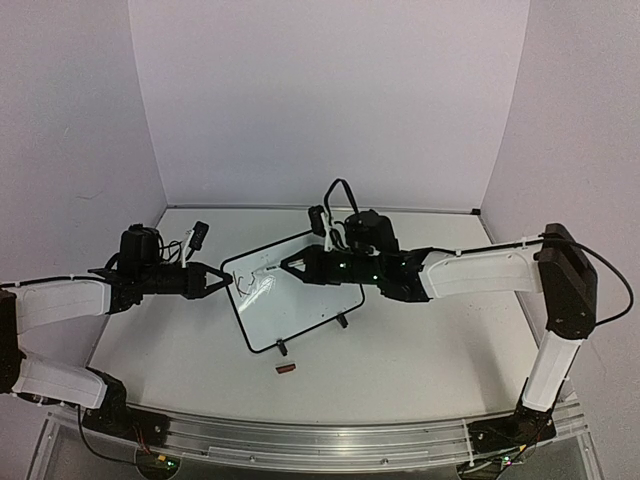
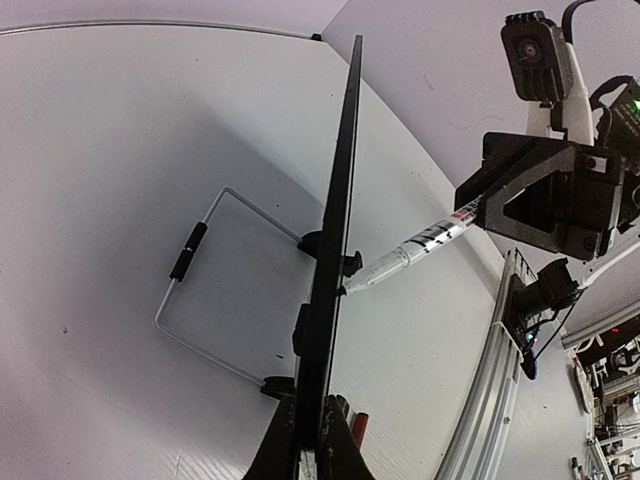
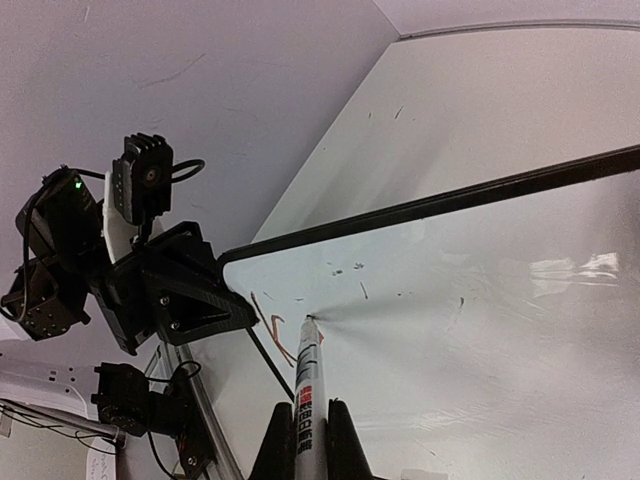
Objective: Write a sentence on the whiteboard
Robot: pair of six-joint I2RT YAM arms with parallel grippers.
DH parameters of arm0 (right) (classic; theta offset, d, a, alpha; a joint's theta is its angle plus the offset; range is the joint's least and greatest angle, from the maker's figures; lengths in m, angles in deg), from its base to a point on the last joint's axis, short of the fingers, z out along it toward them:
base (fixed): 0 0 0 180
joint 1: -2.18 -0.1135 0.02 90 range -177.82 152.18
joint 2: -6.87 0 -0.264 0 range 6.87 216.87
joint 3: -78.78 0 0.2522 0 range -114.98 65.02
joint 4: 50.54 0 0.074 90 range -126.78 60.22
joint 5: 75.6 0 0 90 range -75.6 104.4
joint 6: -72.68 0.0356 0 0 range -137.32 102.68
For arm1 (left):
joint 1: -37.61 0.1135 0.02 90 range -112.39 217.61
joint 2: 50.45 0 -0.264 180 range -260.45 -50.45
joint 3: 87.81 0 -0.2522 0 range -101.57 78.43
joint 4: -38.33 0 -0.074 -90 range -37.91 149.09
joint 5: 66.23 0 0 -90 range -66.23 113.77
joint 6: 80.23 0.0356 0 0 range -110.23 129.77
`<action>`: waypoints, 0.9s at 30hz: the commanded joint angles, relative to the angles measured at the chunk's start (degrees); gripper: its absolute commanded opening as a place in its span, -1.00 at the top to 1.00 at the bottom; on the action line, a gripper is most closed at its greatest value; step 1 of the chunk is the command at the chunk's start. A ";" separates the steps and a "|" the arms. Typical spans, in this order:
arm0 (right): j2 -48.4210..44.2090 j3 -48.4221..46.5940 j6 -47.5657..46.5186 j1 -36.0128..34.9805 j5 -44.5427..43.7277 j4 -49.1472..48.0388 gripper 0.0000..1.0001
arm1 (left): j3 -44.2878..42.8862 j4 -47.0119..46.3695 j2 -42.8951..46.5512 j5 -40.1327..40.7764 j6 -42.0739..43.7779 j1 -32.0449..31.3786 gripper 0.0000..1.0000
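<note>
My left gripper (image 1: 228, 282) clamps the whiteboard (image 1: 300, 308) by its left edge, long axis left-right. My right gripper (image 1: 284, 267) pinches the marker (image 3: 306, 385), tip touching near that edge; bare surface rightward.

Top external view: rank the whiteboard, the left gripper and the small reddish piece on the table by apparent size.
1. whiteboard, largest by far
2. left gripper, possibly enlarged slightly by sitting nearer the camera
3. reddish piece, clearly smallest

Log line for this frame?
left gripper: shut on whiteboard edge | right gripper: shut on marker | tip: on whiteboard | strokes: few
</note>
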 commanded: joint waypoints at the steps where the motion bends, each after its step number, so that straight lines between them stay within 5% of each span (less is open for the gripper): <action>1: 1.68 -1.74 0.24 0.16 1.22 -0.54 1.00 | -0.64 0.32 0.15 3.16 2.41 0.50 1.00; 27: 1.42 0.23 -0.27 0.16 2.24 2.83 1.00 | -0.84 0.78 0.49 3.28 2.62 0.54 1.00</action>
